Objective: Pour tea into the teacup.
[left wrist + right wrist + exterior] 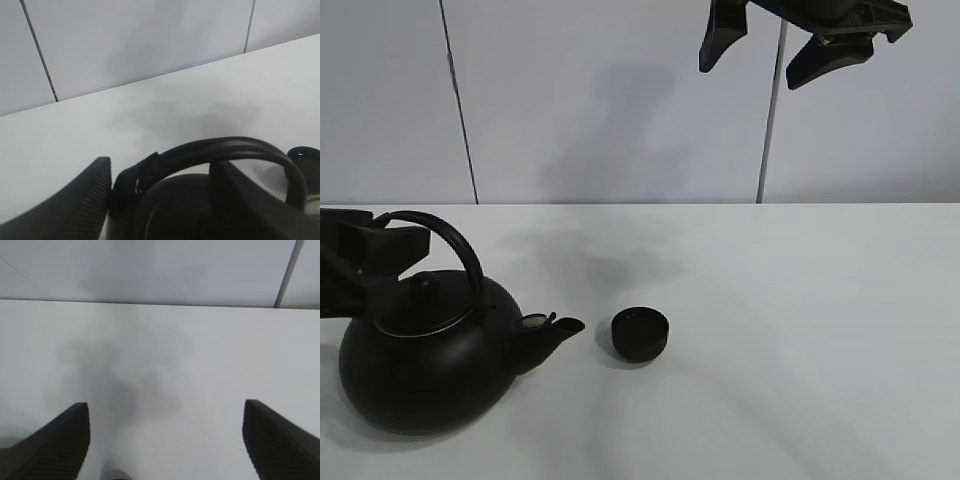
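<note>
The big black kettle (pixel 420 370) stands on the white table (pixel 800 330) at the front left, spout (pixel 558 332) pointing right. The teacup (pixel 640 333), small, round and black, stands upright just right of the spout and apart from it. My left gripper (pixel 415 265) is at the kettle's arched handle (pixel 460 250). In the left wrist view the gripper (pixel 160 165) is open, with its fingers (pixel 85 200) on either side of the handle (pixel 225 147) near its end. My right gripper (pixel 780 45) hangs open and empty high above the table's back right; it also shows in the right wrist view (pixel 165 407).
A pale panelled wall (pixel 620 100) with vertical seams runs behind the table's far edge. The bare tabletop stretches to the right of the teacup.
</note>
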Action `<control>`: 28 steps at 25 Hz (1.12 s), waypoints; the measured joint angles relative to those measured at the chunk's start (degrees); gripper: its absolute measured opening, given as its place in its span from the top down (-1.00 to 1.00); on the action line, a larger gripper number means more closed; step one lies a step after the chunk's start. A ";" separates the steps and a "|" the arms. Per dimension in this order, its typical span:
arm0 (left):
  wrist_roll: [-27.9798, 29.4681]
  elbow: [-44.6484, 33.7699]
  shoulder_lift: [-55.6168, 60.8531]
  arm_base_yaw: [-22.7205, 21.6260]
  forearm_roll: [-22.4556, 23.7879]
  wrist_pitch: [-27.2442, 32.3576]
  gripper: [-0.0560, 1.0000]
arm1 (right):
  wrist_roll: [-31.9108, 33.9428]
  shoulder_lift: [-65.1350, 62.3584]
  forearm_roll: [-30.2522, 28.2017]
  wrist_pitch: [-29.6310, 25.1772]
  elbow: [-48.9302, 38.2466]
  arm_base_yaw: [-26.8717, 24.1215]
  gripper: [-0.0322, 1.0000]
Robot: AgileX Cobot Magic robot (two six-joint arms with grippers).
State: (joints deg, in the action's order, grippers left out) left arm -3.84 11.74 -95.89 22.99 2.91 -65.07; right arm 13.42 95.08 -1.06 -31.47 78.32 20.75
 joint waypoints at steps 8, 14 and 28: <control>0.96 -2.08 0.00 0.00 0.72 -1.10 -0.04 | 0.00 0.00 0.00 0.00 0.00 0.00 -0.18; 0.96 -3.37 0.05 0.00 0.72 -1.14 -0.05 | 0.00 0.00 0.00 0.00 0.00 0.00 -0.18; 1.63 -3.64 7.18 0.00 1.84 -0.76 -0.07 | 0.00 0.00 0.00 0.00 0.00 0.00 -0.18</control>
State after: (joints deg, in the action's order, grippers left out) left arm -2.21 8.10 -88.71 22.99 4.75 -65.83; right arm 13.42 95.08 -1.06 -31.47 78.32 20.75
